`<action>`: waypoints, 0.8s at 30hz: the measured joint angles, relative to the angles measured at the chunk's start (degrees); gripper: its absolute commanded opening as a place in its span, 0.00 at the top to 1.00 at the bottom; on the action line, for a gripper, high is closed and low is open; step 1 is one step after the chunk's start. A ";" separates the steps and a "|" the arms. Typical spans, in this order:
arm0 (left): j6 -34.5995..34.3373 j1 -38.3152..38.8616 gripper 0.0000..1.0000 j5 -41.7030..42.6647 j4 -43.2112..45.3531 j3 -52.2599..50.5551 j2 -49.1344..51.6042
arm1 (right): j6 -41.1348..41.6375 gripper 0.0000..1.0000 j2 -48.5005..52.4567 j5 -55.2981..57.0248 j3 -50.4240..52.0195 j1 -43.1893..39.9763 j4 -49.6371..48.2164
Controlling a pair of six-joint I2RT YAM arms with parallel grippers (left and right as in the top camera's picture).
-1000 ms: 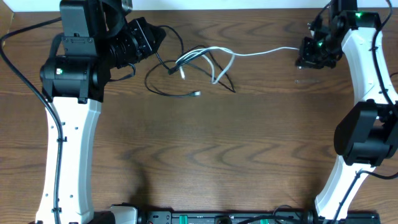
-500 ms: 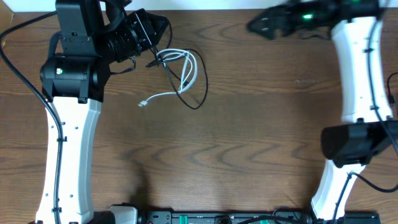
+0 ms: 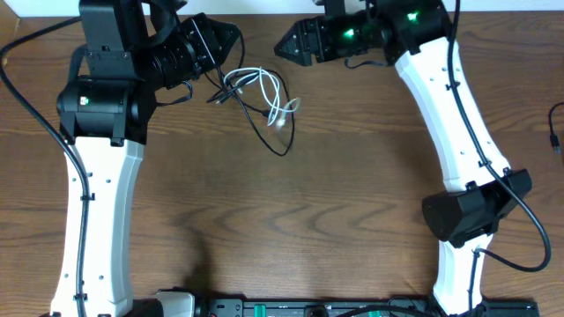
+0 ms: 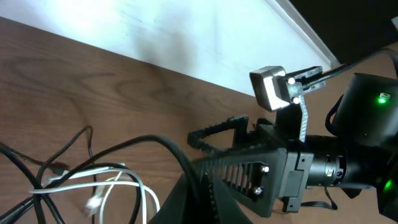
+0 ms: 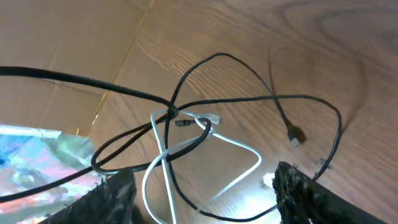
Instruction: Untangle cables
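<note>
Overhead, the left gripper (image 3: 231, 37) and right gripper (image 3: 284, 46) face each other near the wooden table's (image 3: 352, 202) far edge, with the tangled black cable (image 3: 264, 132) and white cable (image 3: 278, 95) between and just below them. The left wrist camera shows the left gripper's jaws clamped on the black cable. The right wrist camera shows the right gripper's fingers (image 5: 115, 194) spread wide above the knot, gripping nothing.

- Table (image 3: 335, 202): brown wood-grain top, smooth, with a soft sheen.
- White cable (image 3: 278, 99): smooth, slightly glossy plastic sheath.
- Black cable (image 5: 219, 55): smooth, duller plastic sheath.
- Left arm (image 3: 101, 202) and right arm (image 3: 449, 106): smooth white plastic shells, matt black joints.
- Right gripper (image 3: 282, 47): matt black plastic; fingers (image 5: 305, 196) rough and grainy.
</note>
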State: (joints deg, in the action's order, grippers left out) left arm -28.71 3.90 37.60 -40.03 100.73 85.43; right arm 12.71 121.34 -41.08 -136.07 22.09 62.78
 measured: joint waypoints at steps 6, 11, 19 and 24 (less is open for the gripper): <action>-0.02 0.00 0.93 0.00 -0.02 0.00 0.00 | 3.30 0.25 0.33 1.05 0.00 2.62 -0.17; -0.02 0.00 0.93 -0.02 -0.07 0.00 0.00 | 8.96 0.22 0.66 1.07 0.00 3.82 -0.37; -0.02 0.00 0.93 0.00 -0.15 0.00 0.00 | 14.21 0.25 0.92 1.03 0.92 5.44 -0.24; 0.00 0.00 0.93 0.00 -0.33 0.00 0.00 | 16.65 0.30 1.16 1.03 4.85 7.74 -5.31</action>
State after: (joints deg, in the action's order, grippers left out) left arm -28.71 3.90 37.60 -40.36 100.73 85.43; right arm 29.36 122.50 -40.05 -131.22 29.82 57.47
